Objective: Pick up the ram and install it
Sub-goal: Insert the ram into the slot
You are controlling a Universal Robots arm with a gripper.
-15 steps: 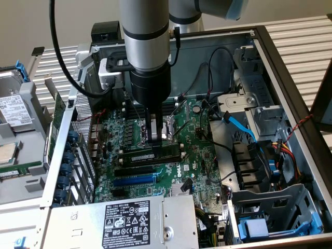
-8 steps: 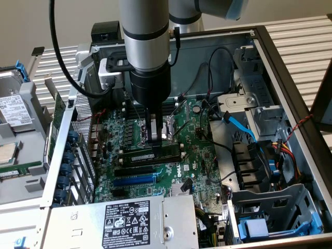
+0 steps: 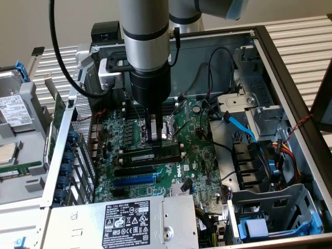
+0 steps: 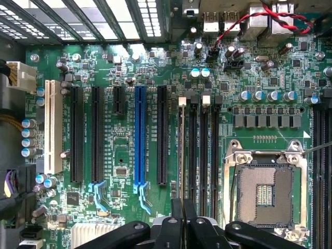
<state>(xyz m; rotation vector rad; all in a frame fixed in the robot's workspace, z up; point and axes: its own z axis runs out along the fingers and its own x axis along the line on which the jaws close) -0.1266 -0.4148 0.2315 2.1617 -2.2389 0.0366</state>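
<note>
- The ram [image 3: 155,154] stands in a black slot on the green motherboard [image 3: 202,150], at 6 o'clock of the CPU socket [image 3: 171,126].
- The gripper [image 3: 154,139] has its fingers together, tips at the ram.
- The open metal case [image 3: 207,49] lies on a slatted table [image 3: 306,31].

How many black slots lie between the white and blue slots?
3: a long one by the white slot, another long one, a short one by the blue slot.

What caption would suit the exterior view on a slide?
Shut gripper touches the ram, which stands on edge on the motherboard of an open PC.
</note>
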